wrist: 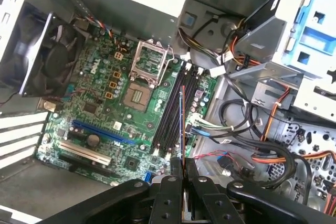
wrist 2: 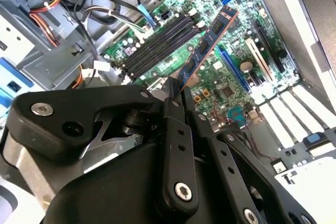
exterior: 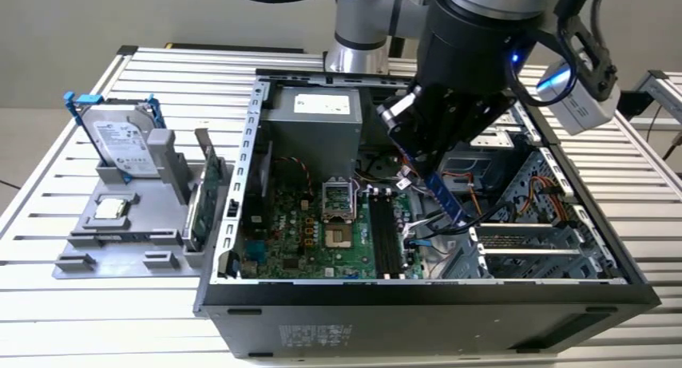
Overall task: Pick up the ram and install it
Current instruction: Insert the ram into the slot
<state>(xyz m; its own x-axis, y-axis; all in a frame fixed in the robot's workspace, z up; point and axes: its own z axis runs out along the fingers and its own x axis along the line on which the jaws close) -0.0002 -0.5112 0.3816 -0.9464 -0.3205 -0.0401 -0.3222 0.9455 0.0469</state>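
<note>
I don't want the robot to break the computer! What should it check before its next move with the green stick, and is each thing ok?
1. Ram gripped: ok, the gripper is shut on one end of it.
2. Memory slots empty: ok, nothing sits in them.
3. Ram clear of the motherboard: ok, it looks to hang above it, not pushed in.
4. Ram lined up with one slot: not yet, it hangs off to the side.
5. Cables off the slots: ok, they lie beside them.
6. Slot latches open: cannot tell.
</note>
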